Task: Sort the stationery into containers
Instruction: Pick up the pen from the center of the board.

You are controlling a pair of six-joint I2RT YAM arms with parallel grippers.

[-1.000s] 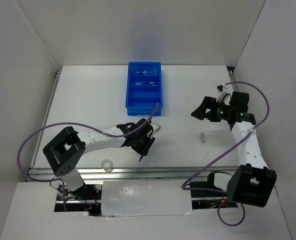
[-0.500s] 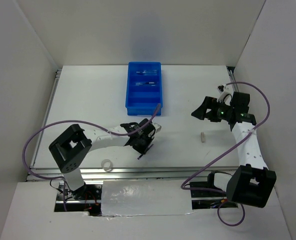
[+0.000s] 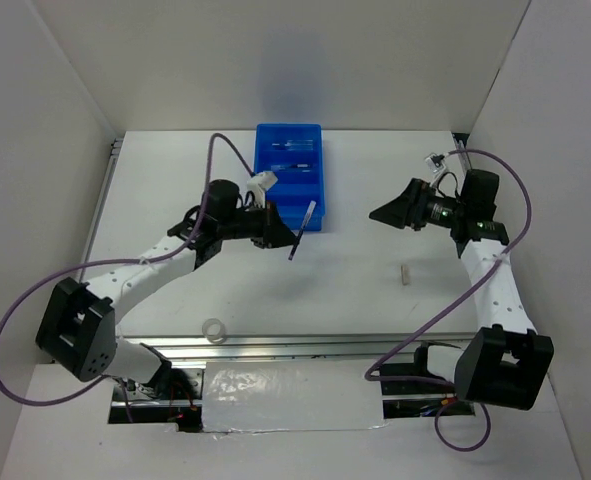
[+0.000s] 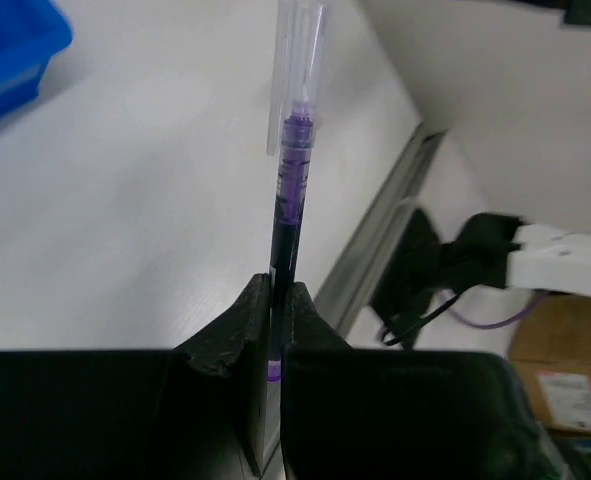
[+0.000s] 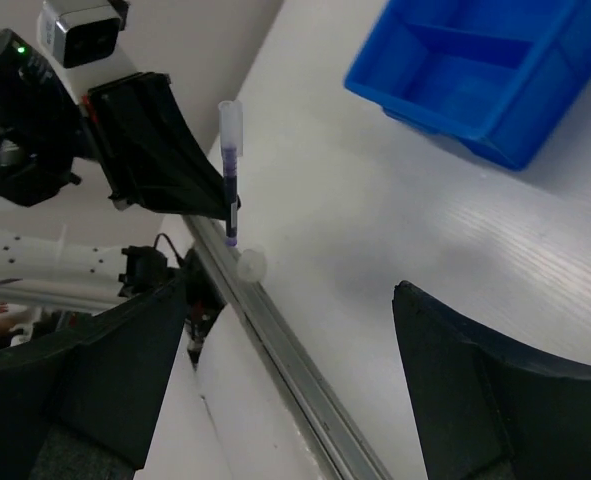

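Observation:
My left gripper [image 3: 275, 226] is shut on a thin dark-blue pen [image 3: 300, 232] with a clear cap and holds it in the air just off the near right corner of the blue tray [image 3: 265, 210]. The pen [image 4: 293, 170] stands pinched between the fingers [image 4: 245, 330]. It also shows in the right wrist view [image 5: 230, 170]. The tray [image 5: 475, 70] holds some pens in its far compartments. My right gripper [image 3: 387, 212] is open and empty, raised at the right. A clear tape ring [image 3: 214, 328] lies near the front edge. A white eraser stub [image 3: 405, 273] lies right of centre.
White walls enclose the table on three sides. A metal rail [image 3: 305, 345] runs along the front edge. The tape ring [image 5: 250, 265] lies next to that rail.
My left arm has lifted the pen off the table and swung it back and up toward the near right corner of the tray. My right gripper has turned slightly.

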